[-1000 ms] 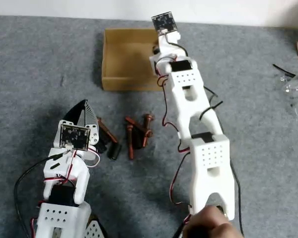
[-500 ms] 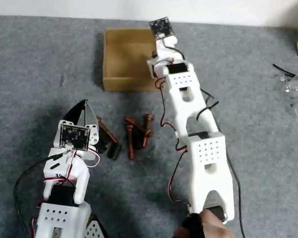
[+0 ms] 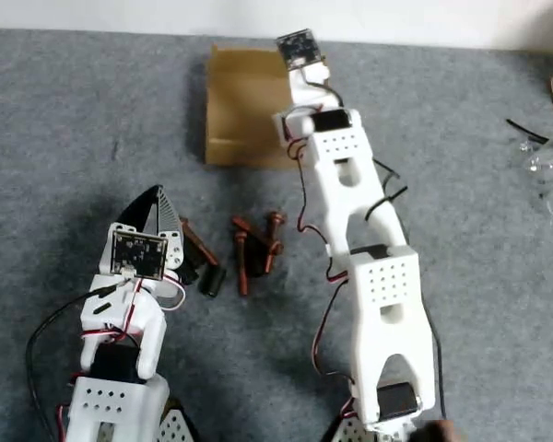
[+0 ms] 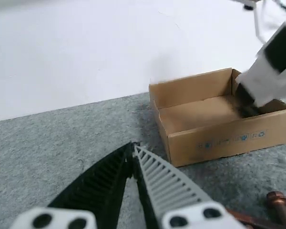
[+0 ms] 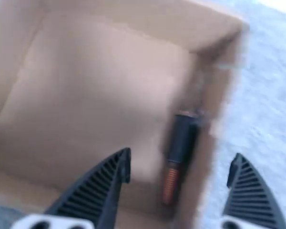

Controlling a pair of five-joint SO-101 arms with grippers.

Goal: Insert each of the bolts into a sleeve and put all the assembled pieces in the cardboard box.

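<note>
loose bolts (image 3: pixel 256 241), sleeve (image 3: pixel 212 279) at table (image 3: pixel 55 110) centre by closed left claw (image 4: pixel 133 149) | right claw (image 5: pixel 181 155) wide above cardboard box (image 5: pixel 86 95) | sleeved bolt (image 5: pixel 180 143) inside, between its tips

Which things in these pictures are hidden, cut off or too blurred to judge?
High view: the right arm covers the right side of the cardboard box.
Left wrist view: the edge cuts the bolts; number unclear.
Right wrist view: blur hides whether the assembled piece touches the wall.

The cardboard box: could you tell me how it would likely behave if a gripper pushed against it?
The box probably slides easily: it looks thin-walled, with one piece visible inside. The carpet may grip its base, so it could twist.
</note>
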